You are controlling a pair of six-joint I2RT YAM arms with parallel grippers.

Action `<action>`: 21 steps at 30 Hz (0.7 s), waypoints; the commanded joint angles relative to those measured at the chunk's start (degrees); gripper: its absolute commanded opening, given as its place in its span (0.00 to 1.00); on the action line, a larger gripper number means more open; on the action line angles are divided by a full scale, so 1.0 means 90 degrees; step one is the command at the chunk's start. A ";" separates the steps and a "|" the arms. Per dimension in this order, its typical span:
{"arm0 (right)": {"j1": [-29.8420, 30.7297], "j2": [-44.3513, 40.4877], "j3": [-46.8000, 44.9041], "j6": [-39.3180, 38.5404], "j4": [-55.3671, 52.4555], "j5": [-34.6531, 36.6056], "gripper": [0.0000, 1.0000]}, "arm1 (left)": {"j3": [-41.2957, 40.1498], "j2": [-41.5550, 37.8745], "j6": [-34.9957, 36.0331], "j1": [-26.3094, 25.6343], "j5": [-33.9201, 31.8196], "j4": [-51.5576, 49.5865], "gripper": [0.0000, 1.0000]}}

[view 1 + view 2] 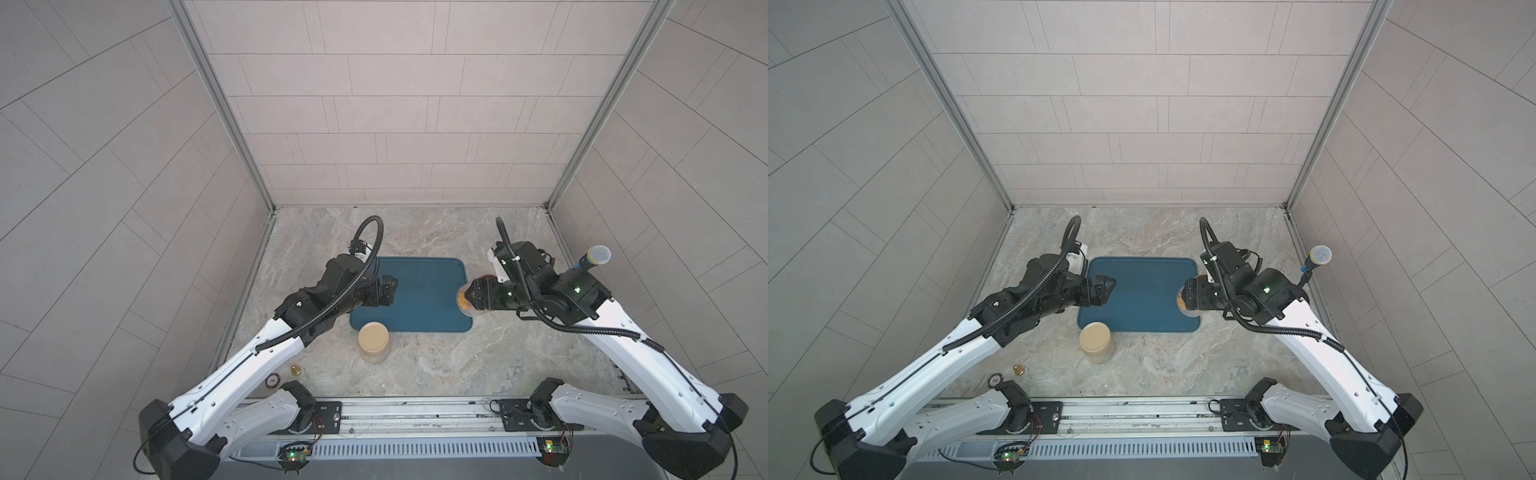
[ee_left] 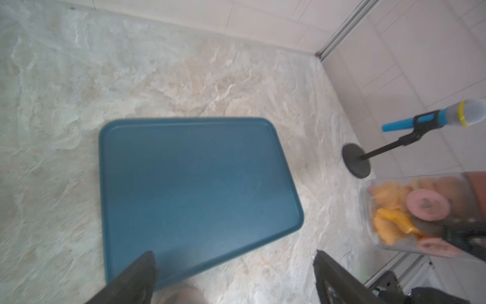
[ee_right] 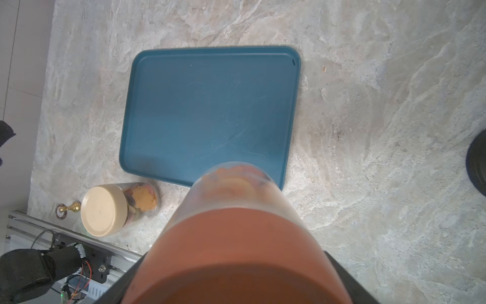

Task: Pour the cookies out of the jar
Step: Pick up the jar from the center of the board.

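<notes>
Two jars are in view. The one in play is the jar (image 3: 236, 237) that the right hand (image 1: 473, 298) carries above the tabletop (image 1: 436, 365), at the edge of the blue tray (image 1: 424, 291) on the right arm's side. The right hand is closed on it, with a jaw on either side of the red-brown end. The cookies (image 2: 389, 202), golden-orange with a few pink discs, are packed behind the clear wall. None lie on the tray. The left hand (image 1: 386, 291) hangs over the tray's opposite edge, jaws spread wide and nothing between them. A second jar (image 1: 373, 337), cream-lidded and upright, stands on the tabletop just beside the tray's near corner on the left arm's side.

Orientation: the held jar lies on its side or nearly so, and its long axis runs roughly along the right hand's reach. The clear end points toward the tray and the left arm, and the red-brown end faces back toward the right wrist. It cannot be told whether the clear end is an open mouth or a closed base, nor whether the red-brown part is a lid.

Handling (judged): the wall is rigid, smooth and probably light, so it may slip or turn in a two-jaw grip. It is best taken across the body near one end. The cookies are loose and brittle and may shift suddenly when tipped, so a slow tilt over the tray's middle suits them.
</notes>
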 commanded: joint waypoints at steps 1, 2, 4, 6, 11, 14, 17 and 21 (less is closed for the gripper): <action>-0.0023 0.0086 0.0433 0.0057 0.0424 -0.0707 0.00 | -0.0509 -0.0230 -0.0103 0.0018 0.0638 0.1495 0.99; -0.0023 0.0126 0.0494 0.0109 0.0455 -0.0802 0.00 | -0.0665 -0.0294 -0.0177 0.0018 0.0605 0.1783 1.00; -0.0021 0.0222 0.0605 0.0186 0.0513 -0.0988 0.00 | -0.0893 -0.0360 -0.0224 0.0018 0.0478 0.2253 1.00; -0.0022 0.0311 0.0668 0.0238 0.0600 -0.1234 0.00 | -0.0928 -0.0312 -0.0186 0.0018 0.0471 0.2387 1.00; -0.0023 0.0600 0.0757 0.0229 0.0843 -0.1693 0.00 | -0.1490 -0.0170 0.0342 -0.0078 0.1958 0.4078 1.00; -0.0126 0.0734 0.0756 0.0226 0.1028 -0.2057 0.00 | -0.2188 -0.0084 0.1163 -0.0561 0.2014 0.5545 1.00; -0.0176 0.0844 0.0816 0.0146 0.1085 -0.2332 0.00 | -0.2313 0.0231 0.2154 -0.1071 0.1605 0.5708 1.00; -0.0277 0.0964 0.0914 0.0052 0.0988 -0.2693 0.00 | -0.2401 0.0721 0.2592 -0.1166 0.1197 0.6217 1.00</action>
